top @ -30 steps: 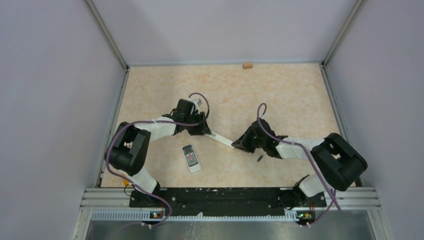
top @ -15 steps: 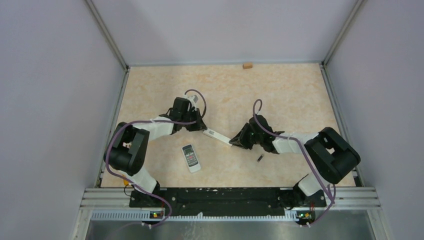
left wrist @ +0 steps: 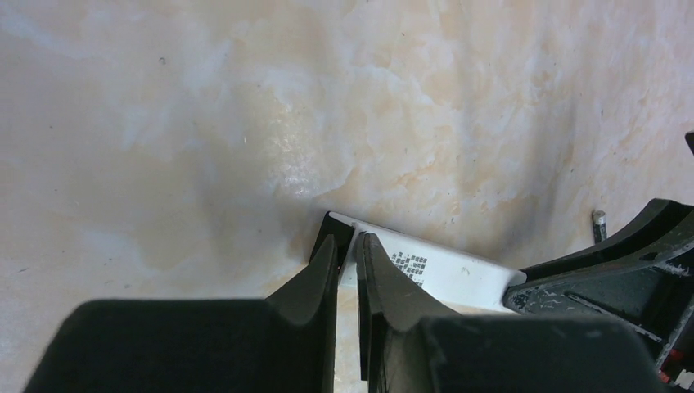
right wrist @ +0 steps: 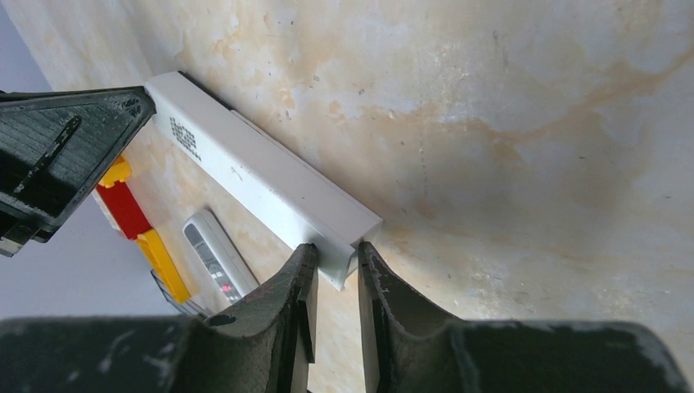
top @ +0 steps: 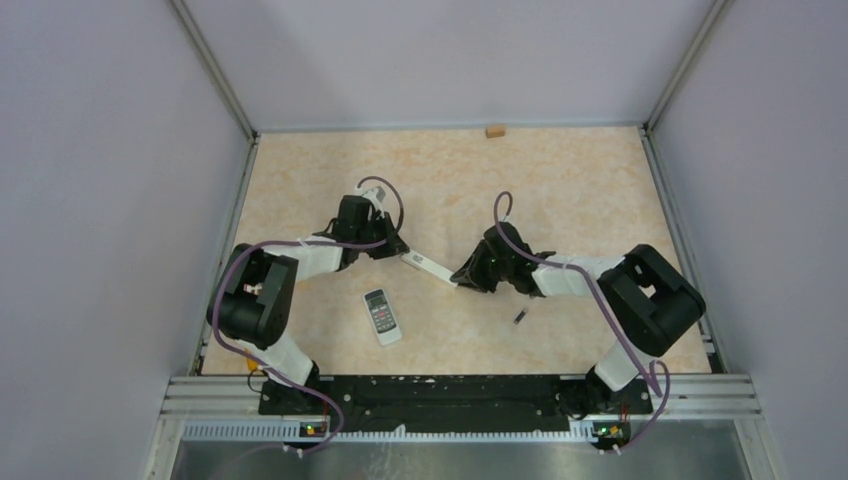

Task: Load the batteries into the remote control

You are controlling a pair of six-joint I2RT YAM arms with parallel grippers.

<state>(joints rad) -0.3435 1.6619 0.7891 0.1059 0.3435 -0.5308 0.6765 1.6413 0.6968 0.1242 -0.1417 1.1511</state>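
A long white remote (top: pixel 430 268) is held off the table between both grippers. My left gripper (top: pixel 403 256) is shut on its far-left end, shown in the left wrist view (left wrist: pixel 348 246) on the remote (left wrist: pixel 446 274). My right gripper (top: pixel 458 280) is shut on its near-right end, shown in the right wrist view (right wrist: pixel 335 258) on the remote (right wrist: pixel 262 176). One dark battery (top: pixel 519 317) lies on the table below the right gripper; it also shows in the left wrist view (left wrist: pixel 599 223). The other batteries are out of view.
A second, shorter white remote (top: pixel 381 316) with buttons up lies near the front left; it also shows in the right wrist view (right wrist: pixel 214 262). A small brown block (top: pixel 494 130) sits at the far edge. Walls enclose the table on three sides.
Both grippers have moved toward the far edge and to the left with the long white remote held between them. The battery and the short remote have not moved.
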